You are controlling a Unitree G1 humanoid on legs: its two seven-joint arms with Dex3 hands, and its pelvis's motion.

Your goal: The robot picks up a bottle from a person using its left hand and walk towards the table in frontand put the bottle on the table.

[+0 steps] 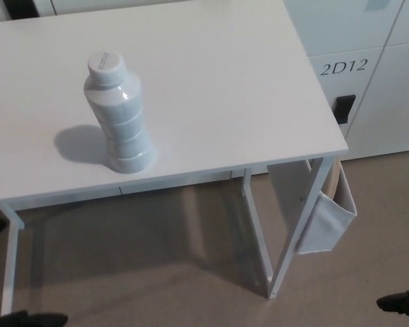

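pale ribbed plastic bottle (119,112) upright on smooth white table (225,82), left hand (27,319), right hand (401,303) cropped, state unclear

White cabinet doors (388,116), one marked 2D12 (343,67) above a black latch (344,107), stand behind a pale fabric pouch (325,221) hanging over beige carpet (382,231).

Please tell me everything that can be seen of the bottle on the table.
The bottle is pale grey-white, apparently plastic, with a ribbed body stepped in rings and a white cap bearing small print too fine to read. It is closed and stands upright on the white table, near its front edge. Only the table touches it; its shadow falls to the left.
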